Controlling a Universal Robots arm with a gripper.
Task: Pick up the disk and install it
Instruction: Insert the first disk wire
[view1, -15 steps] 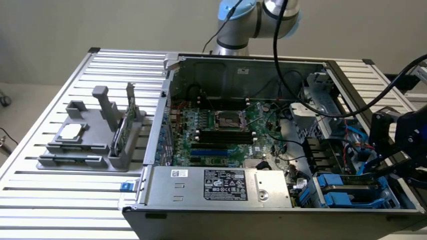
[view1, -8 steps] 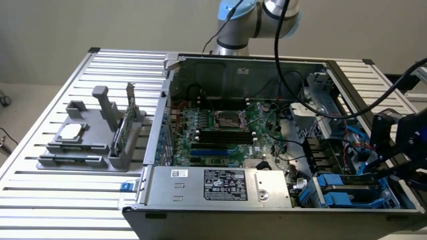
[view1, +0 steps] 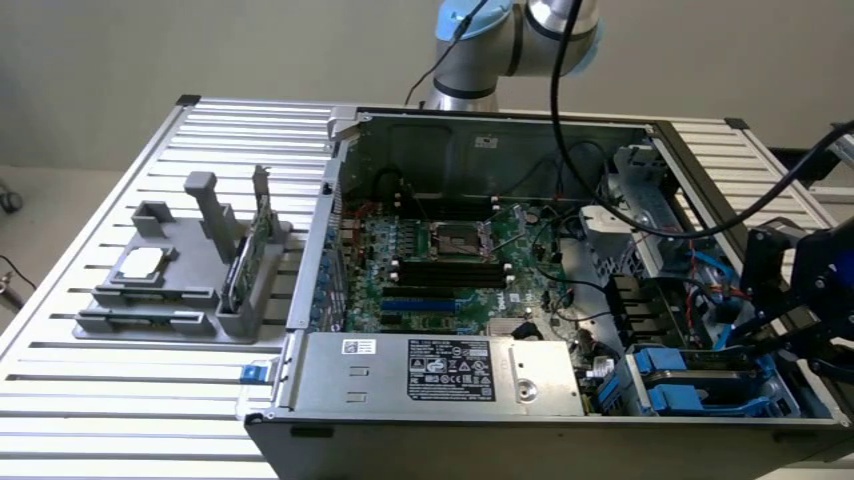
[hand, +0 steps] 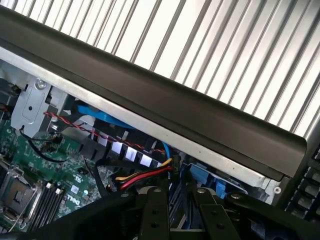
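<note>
Blue plastic carrier frames (view1: 678, 392) sit in the drive bay at the front corner of the open computer case (view1: 441, 372), on the exterior view's right. A dark flat top lies between them. I cannot make out a silver face or a white label, so I cannot tell which part is the disk. My black gripper (view1: 781, 335) hangs over the case's side wall on the exterior view's right, just above that bay. In the wrist view the gripper (hand: 180, 202) points down at blue parts (hand: 197, 175) and a bundle of red, yellow and black wires (hand: 145, 176).
The motherboard (view1: 447, 262) with its empty CPU socket fills the case floor. A grey power supply (view1: 441, 368) sits at the front. A grey fixture (view1: 180, 275) on the slatted table (view1: 120, 400) holds a small square silver chip (view1: 140, 263) and an upright green card (view1: 244, 262). Cables run by the bay.
</note>
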